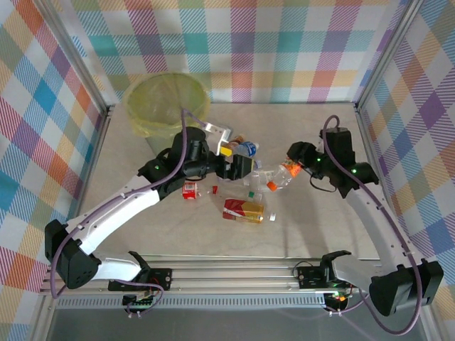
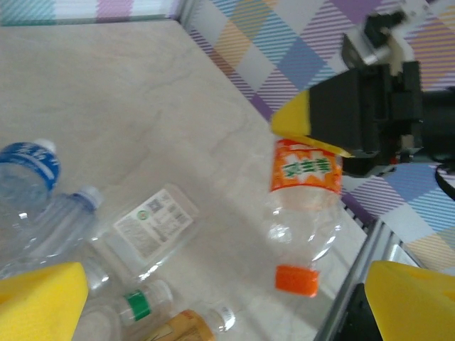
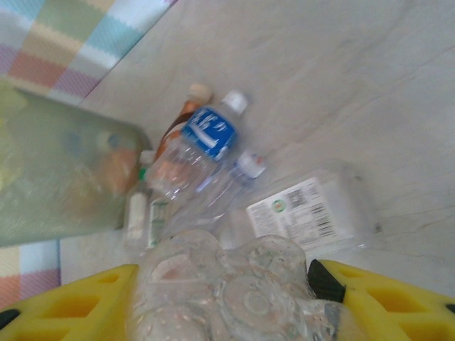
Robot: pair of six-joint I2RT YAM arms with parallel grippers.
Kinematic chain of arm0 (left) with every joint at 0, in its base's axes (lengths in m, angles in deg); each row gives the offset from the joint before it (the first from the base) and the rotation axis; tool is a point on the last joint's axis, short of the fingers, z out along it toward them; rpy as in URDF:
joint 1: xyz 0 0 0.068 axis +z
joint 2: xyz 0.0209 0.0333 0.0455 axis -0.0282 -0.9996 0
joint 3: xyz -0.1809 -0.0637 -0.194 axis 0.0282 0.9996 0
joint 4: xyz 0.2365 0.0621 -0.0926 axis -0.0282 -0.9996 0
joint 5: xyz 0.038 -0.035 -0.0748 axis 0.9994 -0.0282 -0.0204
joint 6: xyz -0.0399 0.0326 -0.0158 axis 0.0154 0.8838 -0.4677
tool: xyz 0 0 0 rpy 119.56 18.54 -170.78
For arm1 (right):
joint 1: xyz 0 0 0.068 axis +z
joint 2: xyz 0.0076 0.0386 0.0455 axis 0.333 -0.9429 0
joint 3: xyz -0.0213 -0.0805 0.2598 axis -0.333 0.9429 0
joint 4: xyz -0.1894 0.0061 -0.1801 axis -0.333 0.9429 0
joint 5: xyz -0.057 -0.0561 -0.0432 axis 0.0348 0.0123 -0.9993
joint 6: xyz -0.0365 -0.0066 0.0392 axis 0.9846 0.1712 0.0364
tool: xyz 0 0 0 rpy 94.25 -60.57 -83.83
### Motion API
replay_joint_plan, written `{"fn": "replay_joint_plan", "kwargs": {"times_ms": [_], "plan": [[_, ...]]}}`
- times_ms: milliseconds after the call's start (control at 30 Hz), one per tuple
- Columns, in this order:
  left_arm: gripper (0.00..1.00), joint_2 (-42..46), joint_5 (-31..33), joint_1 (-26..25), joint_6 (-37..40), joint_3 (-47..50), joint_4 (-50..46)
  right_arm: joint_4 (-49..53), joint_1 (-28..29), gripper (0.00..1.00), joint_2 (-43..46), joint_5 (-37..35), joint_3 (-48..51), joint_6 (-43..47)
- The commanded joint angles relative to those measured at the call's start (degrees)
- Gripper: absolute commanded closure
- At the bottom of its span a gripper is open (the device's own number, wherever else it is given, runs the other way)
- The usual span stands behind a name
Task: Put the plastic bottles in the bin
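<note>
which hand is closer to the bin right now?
Left. The left hand is open, just right of the bin and a little nearer the bases. The right hand is farther right, shut on an orange-label bottle.

The left arm (image 1: pixel 121 209) reaches from the lower left of the top view up toward the middle, where the left gripper (image 1: pixel 243 168) holds its yellow fingers (image 2: pixel 43 302) spread wide apart. The right arm (image 1: pixel 377 213) rises along the right side and bends to the left. The right gripper (image 1: pixel 291 165) has both fingers pressed against a clear bottle with an orange label (image 1: pixel 283 176).
</note>
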Motion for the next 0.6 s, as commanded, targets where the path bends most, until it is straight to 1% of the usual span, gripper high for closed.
{"fn": "replay_joint_plan", "kwargs": {"times_ms": [0,100,233,400,567], "plan": [[0.00,-0.83,0.41,-2.71,-0.67,1.08,7.31,-3.73,3.69,0.53,-2.12,0.64,-2.89,-0.76],[0.00,-2.24,-0.04,-4.61,-0.41,1.11,8.62,-5.24,6.60,0.53,-4.68,0.44,-4.93,-0.85],[0.00,-4.28,1.72,-6.26,0.17,0.41,8.04,-6.37,9.84,0.53,-8.30,0.27,-7.92,-0.78],[0.00,-5.40,5.01,-6.66,0.38,0.72,7.28,-8.49,12.01,0.53,-10.01,0.60,-9.37,-1.18],[0.00,-7.04,6.40,-6.66,0.51,0.74,6.75,-9.94,13.73,0.53,-10.17,0.60,-9.50,-1.70]]}}
